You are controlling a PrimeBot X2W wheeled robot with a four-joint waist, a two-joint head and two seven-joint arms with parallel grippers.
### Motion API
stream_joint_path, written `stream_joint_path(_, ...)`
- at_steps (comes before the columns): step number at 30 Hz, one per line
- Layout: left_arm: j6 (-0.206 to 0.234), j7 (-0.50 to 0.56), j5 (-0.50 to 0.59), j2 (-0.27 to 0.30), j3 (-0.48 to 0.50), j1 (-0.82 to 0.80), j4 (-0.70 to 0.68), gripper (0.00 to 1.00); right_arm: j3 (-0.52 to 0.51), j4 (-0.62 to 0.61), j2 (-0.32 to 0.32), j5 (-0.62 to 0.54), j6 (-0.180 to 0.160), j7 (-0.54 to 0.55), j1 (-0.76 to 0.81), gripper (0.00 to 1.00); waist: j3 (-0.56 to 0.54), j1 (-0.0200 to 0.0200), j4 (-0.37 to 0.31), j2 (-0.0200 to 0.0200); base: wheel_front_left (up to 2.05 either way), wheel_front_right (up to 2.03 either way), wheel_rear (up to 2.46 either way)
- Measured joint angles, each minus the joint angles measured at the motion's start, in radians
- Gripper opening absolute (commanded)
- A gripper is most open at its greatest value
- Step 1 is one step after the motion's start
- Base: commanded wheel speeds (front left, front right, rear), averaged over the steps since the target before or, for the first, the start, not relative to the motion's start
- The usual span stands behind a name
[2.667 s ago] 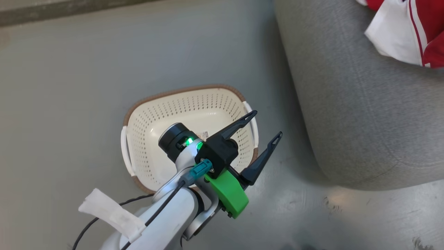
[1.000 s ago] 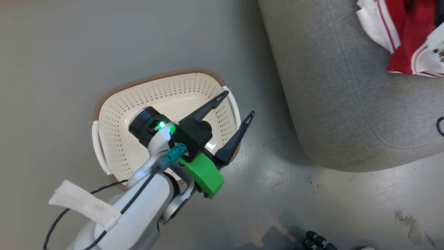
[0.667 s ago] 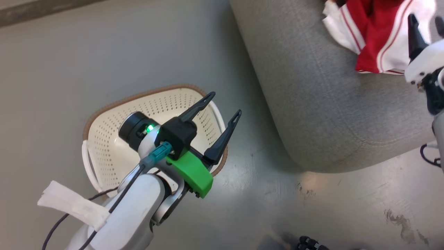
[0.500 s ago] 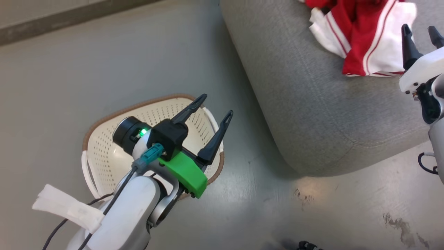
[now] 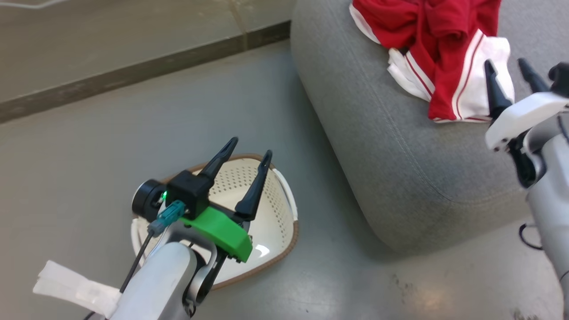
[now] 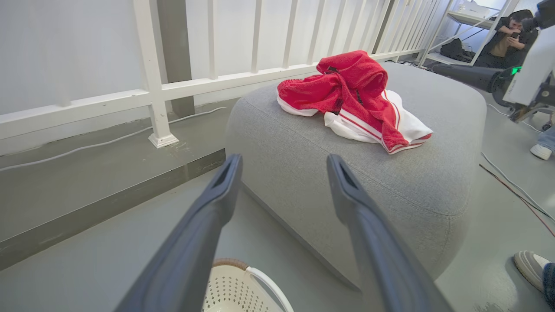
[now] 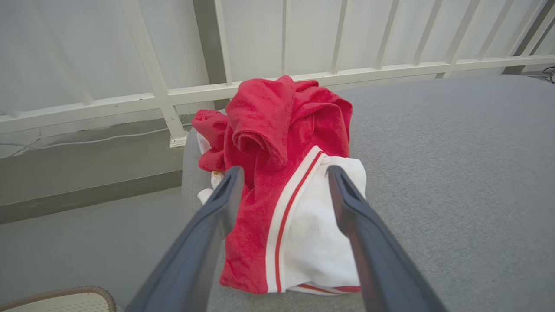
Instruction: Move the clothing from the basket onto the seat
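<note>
The red clothing (image 5: 433,53) with white trim lies in a crumpled heap on top of the grey seat (image 5: 391,160), as also seen in the left wrist view (image 6: 351,97) and the right wrist view (image 7: 282,173). The cream basket (image 5: 271,218) stands on the floor left of the seat, with nothing visible inside it. My left gripper (image 5: 249,149) hangs open above the basket, holding nothing. My right gripper (image 5: 509,69) is open over the seat's right part, just beside the heap, its fingers (image 7: 217,203) apart and holding nothing.
A white railing (image 6: 151,86) and a low dark kerb (image 5: 133,75) run behind the seat. Cables (image 6: 516,186) lie on the grey floor to the right. A person (image 6: 511,37) sits far back, and shoes (image 6: 531,266) show at the right edge.
The head camera has tilted up and turned, bringing more of the seat and clothing into sight. My left gripper's fingers now point more upright over the basket. My right gripper has come into view.
</note>
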Motion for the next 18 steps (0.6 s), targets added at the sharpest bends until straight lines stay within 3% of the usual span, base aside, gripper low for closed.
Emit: stream_joint_path(18,0.077,-0.052,-0.065,0.005,0.136,0.194,0.069,1.00,0.076,-0.121,0.130,-0.008,0.001,-0.039,0.236,1.00,-0.163,0.0000,0.194,0.0000,0.00,0.00,0.00)
